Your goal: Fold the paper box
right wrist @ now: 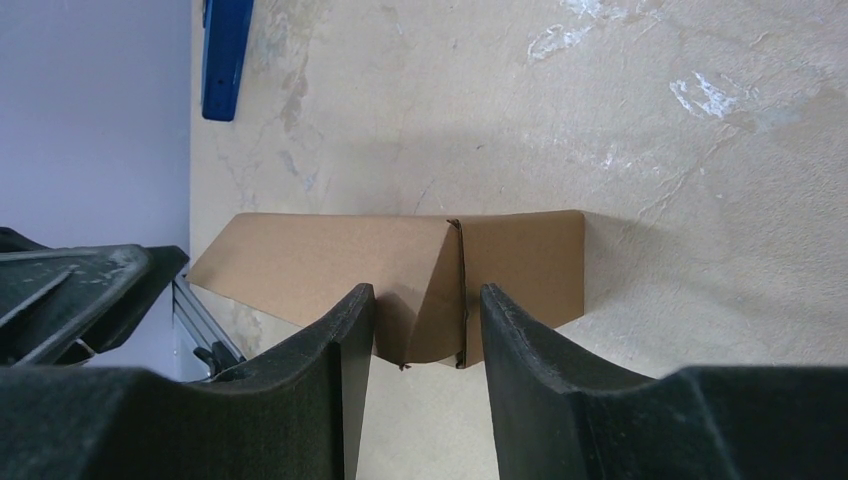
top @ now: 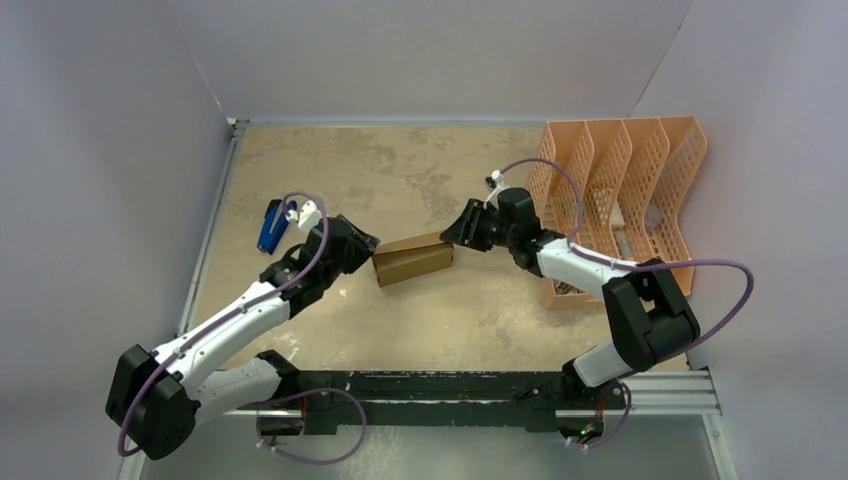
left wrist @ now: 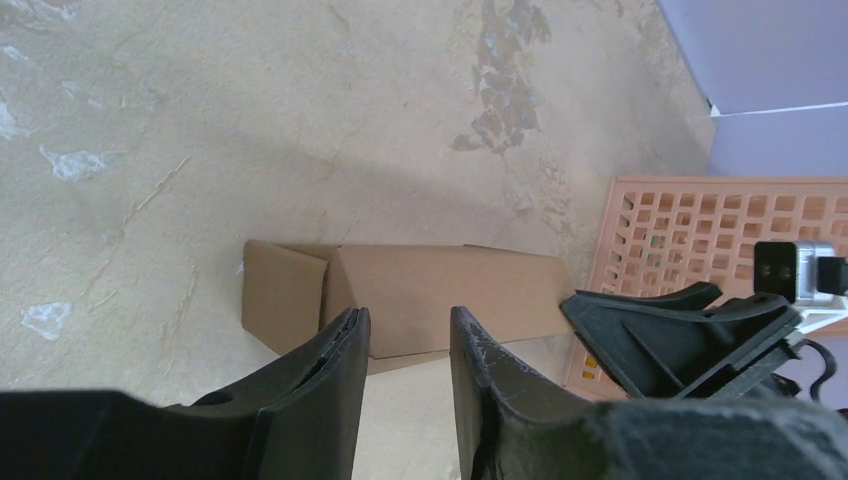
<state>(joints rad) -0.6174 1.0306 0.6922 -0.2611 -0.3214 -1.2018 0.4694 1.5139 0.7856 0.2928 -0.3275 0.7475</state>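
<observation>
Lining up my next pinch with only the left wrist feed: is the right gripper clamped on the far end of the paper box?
Observer: No. The right wrist view shows the right gripper open, its jaws spread in front of that end of the paper box, not shut on it.
Operator: Is anything lying outside my frame on my side?
Observer: Yes. The top view shows a blue object on the table, just left of the left arm near its wrist and well apart from the box.
</observation>
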